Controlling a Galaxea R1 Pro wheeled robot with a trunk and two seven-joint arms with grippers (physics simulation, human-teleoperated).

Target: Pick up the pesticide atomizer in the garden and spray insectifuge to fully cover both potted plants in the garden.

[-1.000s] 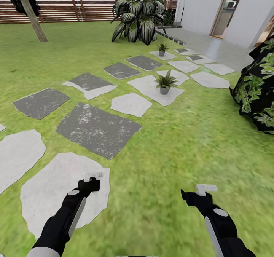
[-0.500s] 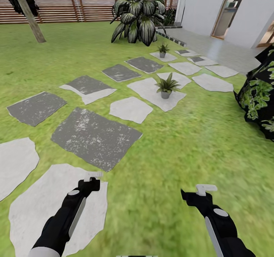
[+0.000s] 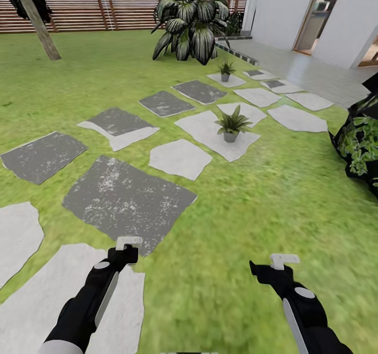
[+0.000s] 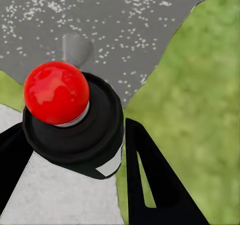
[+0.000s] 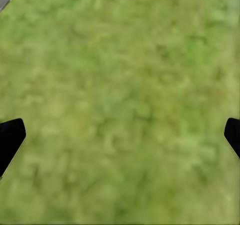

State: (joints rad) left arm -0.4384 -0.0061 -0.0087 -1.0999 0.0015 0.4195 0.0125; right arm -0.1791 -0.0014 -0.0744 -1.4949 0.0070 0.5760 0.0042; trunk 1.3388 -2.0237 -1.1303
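Two potted plants stand on pale stepping stones ahead in the garden: the nearer one (image 3: 231, 125) in a small grey pot, the farther one (image 3: 226, 70) close to the patio edge. A dark bottle with a white label patch and a red round top, the pesticide atomizer (image 4: 95, 140), sits between the black fingers of my left gripper (image 4: 75, 127), which is shut on it. In the head view the left gripper (image 3: 127, 245) hangs low over a dark stone's edge. My right gripper (image 3: 283, 261) is over grass, and the right wrist view shows its fingertips (image 5: 11, 137) wide apart with nothing between them.
Grey and white stepping stones (image 3: 123, 199) cross the lawn toward the plants. A big striped-leaf palm (image 3: 191, 21) stands behind them and a dark leafy bush (image 3: 362, 144) at the right. A tree trunk (image 3: 39, 21), a slatted fence (image 3: 94, 10) and the paved patio (image 3: 310, 71) border the grass.
The whole head view has shifted: the stones slide toward me and leftward and the bush slips off to the right, so the robot has rolled forward. Both arms keep the same pose.
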